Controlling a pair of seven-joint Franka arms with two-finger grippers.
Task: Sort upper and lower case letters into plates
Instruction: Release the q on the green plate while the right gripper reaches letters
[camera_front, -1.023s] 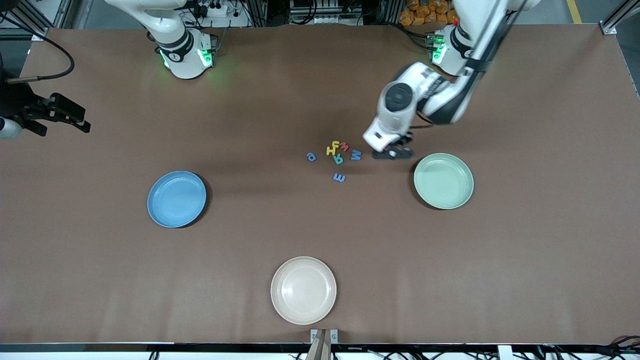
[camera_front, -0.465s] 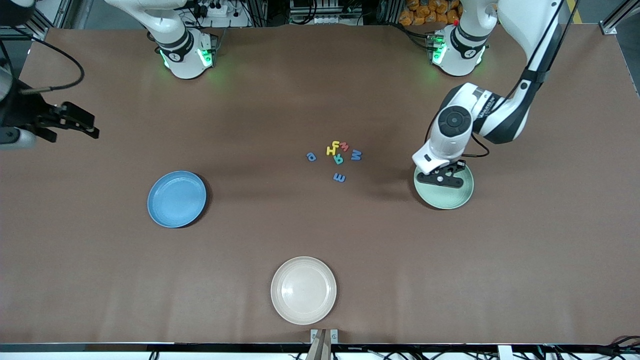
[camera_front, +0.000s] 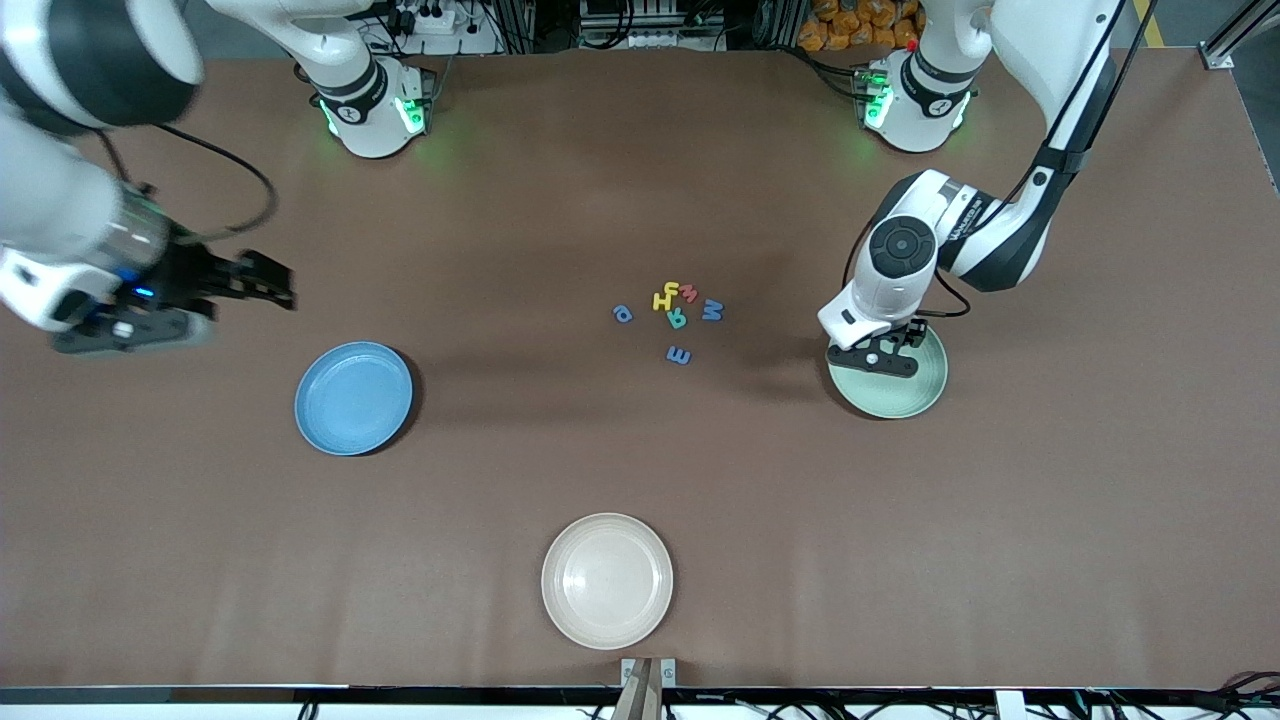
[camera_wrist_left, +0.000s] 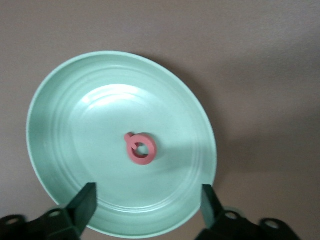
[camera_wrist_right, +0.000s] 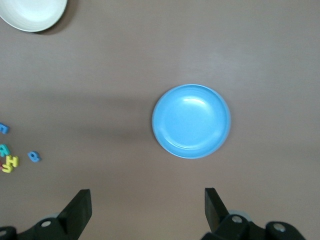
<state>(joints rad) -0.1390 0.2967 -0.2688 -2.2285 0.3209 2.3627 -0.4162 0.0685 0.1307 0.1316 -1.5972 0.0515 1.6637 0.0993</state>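
Left gripper (camera_front: 872, 358): hangs over the mint green plate (camera_front: 905, 395), at the rim nearest the letter cluster; in the left wrist view its fingers (camera_wrist_left: 84, 204) stand spread wide with nothing between them.
Red letter (camera_wrist_left: 140, 148): lies flat near the middle of the mint green plate (a ring with a short stub, which letter it is I cannot tell); hidden under the gripper in the front view.
Right gripper (camera_front: 262, 281): up in the air over bare table (camera_front: 900, 560) at the right arm's end, beside the blue plate (camera_front: 353, 398); its fingers (camera_wrist_right: 79, 209) are spread apart and hold nothing.
Blue plate: sits toward the right arm's end, holding no letters.
Letter cluster (camera_front: 680, 305): mid-table between the two plates; a yellow H (camera_front: 662, 300), a red piece (camera_front: 689, 293), a teal piece (camera_front: 677, 319) and a blue M (camera_front: 712, 311) lie close together.
Loose blue pieces: one small round one (camera_front: 623, 314) just beside the cluster toward the right arm's end; a blue E (camera_front: 678, 355) nearer the front camera.
Cream plate (camera_front: 607, 581): nearest the front camera, well apart from everything else.
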